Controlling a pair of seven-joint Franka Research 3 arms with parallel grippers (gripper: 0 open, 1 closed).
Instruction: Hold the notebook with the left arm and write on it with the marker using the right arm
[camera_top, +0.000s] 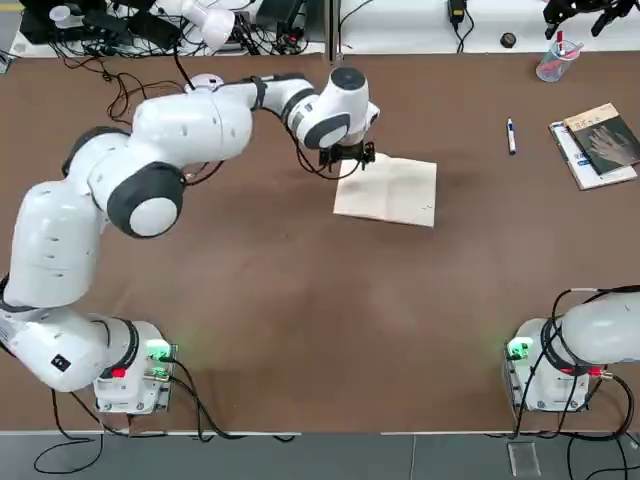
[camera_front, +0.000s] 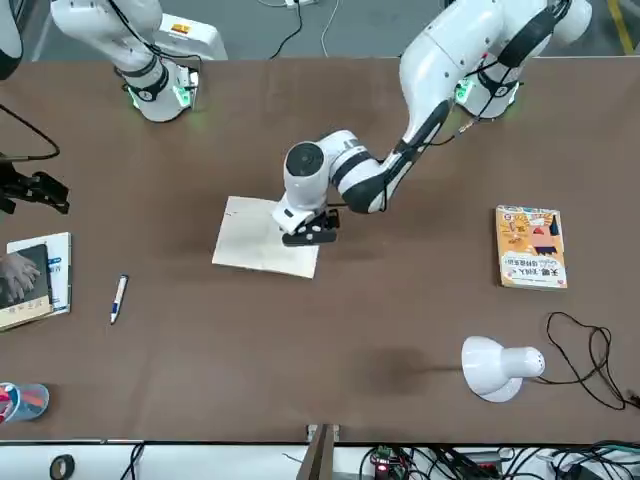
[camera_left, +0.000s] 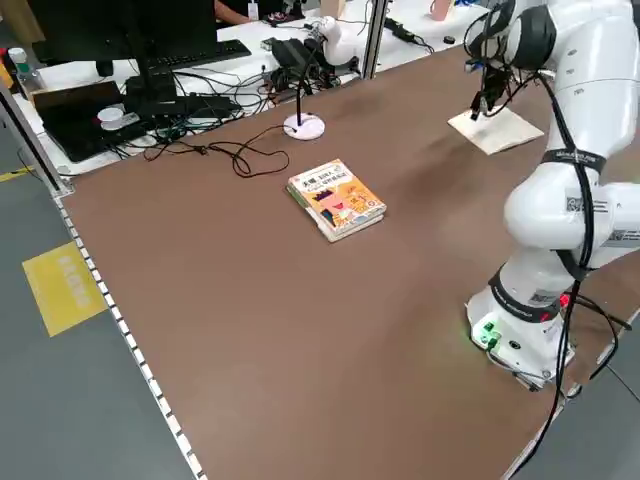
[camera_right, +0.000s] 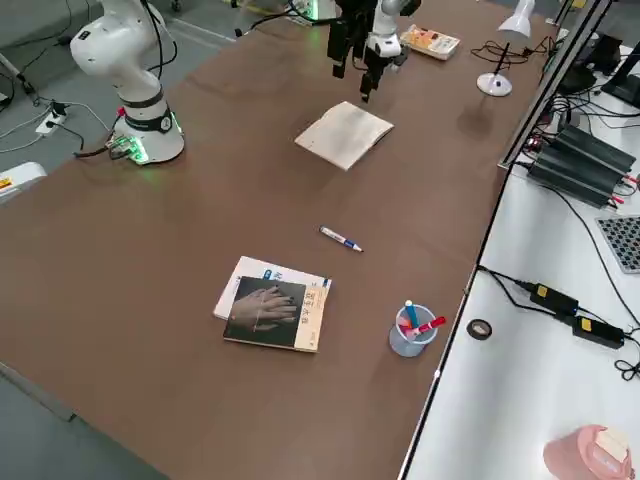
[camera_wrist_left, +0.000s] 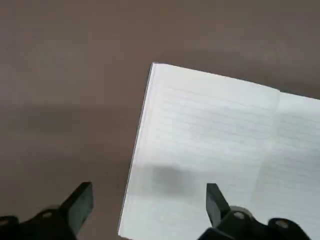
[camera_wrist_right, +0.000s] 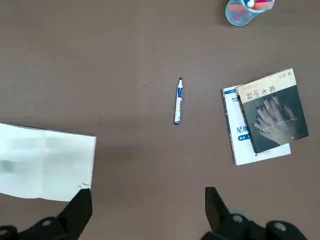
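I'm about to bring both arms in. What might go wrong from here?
The left gripper hovers at one edge of the open notebook, fingers apart; closing badly there might crumple pages or push it away. Nothing grips the marker, which lies loose on the table, so a misaligned right gripper may roll it off.

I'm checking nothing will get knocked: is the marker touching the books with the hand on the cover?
Apart. The right wrist view shows bare table between the marker and the books.
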